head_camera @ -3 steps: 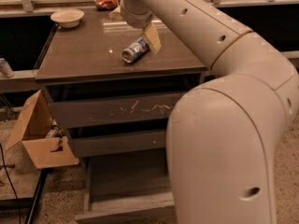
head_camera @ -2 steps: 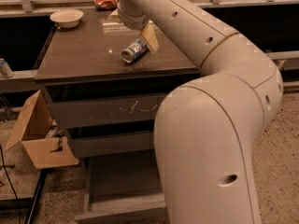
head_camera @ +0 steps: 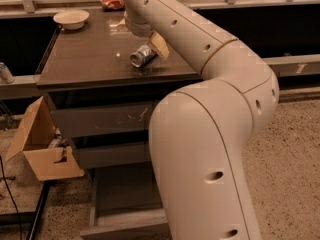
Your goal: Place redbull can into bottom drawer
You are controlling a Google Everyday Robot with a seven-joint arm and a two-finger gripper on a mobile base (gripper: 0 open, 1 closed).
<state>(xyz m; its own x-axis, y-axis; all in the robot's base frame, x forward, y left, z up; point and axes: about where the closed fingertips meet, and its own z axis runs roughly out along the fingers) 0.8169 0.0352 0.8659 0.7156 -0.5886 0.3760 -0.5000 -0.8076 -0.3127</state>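
The redbull can (head_camera: 142, 56) lies on its side on the dark cabinet top (head_camera: 90, 59), its silver end facing the front left. My gripper (head_camera: 154, 48) reaches down from the wrist at the can's right end, right against it, with a tan pad showing beside the can. The bottom drawer (head_camera: 122, 189) is pulled out at floor level, its tray bare where it shows and its plain front nearest the camera. My arm's large white body hides the right side of all the drawers.
A white bowl (head_camera: 71, 18) and a red-orange snack bag (head_camera: 113, 1) sit at the back of the top. The scratched top drawer (head_camera: 102, 119) and middle drawer (head_camera: 107, 155) are closed. An open cardboard box (head_camera: 42, 146) stands on the floor at the left.
My arm's elbow and body have swung left across the view, covering more of the drawers. The can lies in the same spot with the gripper still beside it.
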